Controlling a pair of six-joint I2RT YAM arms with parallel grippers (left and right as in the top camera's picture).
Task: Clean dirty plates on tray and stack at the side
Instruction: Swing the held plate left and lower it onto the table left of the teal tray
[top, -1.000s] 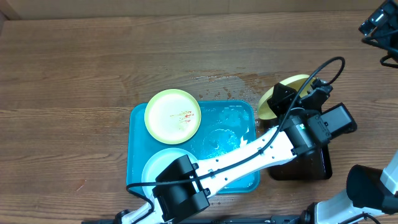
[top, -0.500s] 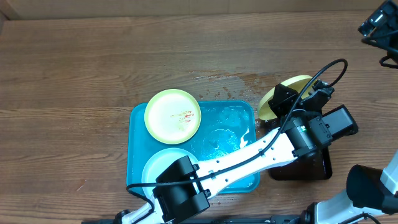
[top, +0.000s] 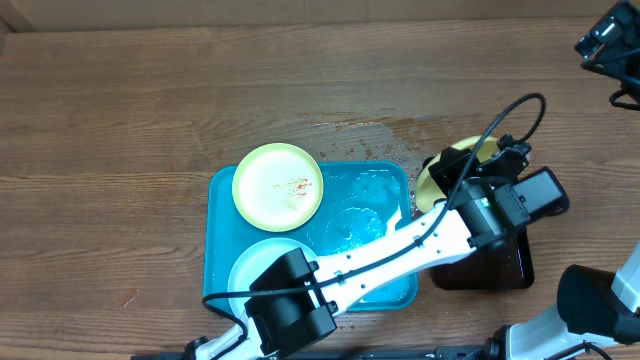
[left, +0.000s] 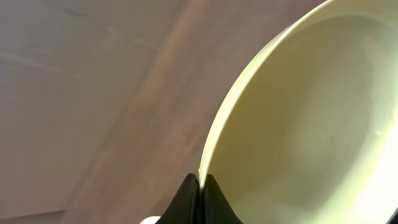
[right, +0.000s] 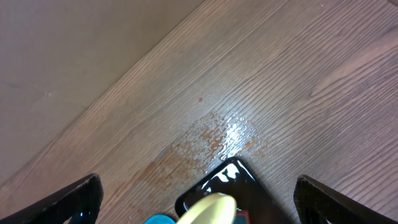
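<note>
The turquoise tray (top: 375, 195) lies at mid-table with water on it. A yellow-green plate with red smears (top: 278, 186) sits on its far left corner. The pale blue plate (top: 262, 265) sits at its near left, partly under my left arm. My left gripper (left: 202, 186) is shut on the rim of a second yellow-green plate (left: 298, 124), held tilted on edge right of the tray (top: 436, 170). That plate's edge also shows in the right wrist view (right: 208, 208). My right gripper (right: 196, 183) is open and empty, high at the far right (top: 608, 42).
A small dark brown-black tray (top: 500, 265) lies right of the turquoise one, under the held plate; its glossy corner shows in the right wrist view (right: 233, 177). A wet patch with reddish specks (top: 360, 135) lies on the wood beyond the trays.
My left gripper has moved slightly down with the yellow-green plate, and more of the plate is now hidden by the wrist. The right arm has not moved.
</note>
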